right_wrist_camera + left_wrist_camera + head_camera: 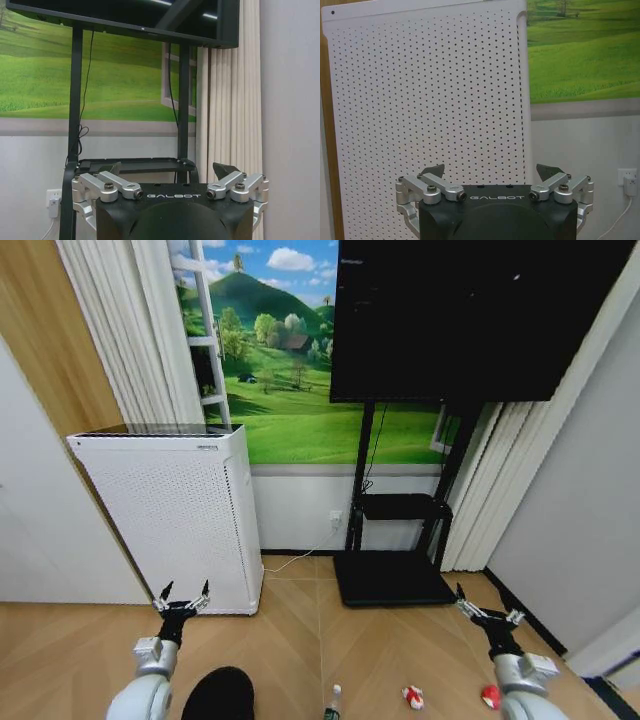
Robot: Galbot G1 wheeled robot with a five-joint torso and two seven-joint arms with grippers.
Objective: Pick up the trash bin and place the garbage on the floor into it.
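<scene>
Wood floor (300, 640) w/ white perforated appliance (170, 515) at 10 o'clock, TV stand (395, 575) at 1. Trash bin (218, 695) sits at 7, just beside left gripper (182, 593), fingers apart, empty. Right gripper (487, 611) at 4, fingers apart too. Bottle (332, 703) at 6; red-white wrappers (412, 697) (490, 696) at 5.

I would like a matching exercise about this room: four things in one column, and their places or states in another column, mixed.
Things:
1. trash bin
2. plastic bottle
3. left gripper
4. right gripper

Places or states:
a. open, facing the television stand
b. on the floor between the bin and the red-and-white wrappers
c. open, facing the white perforated appliance
d. on the floor near the left arm

Pairs: 1-d, 2-b, 3-c, 4-a
</scene>
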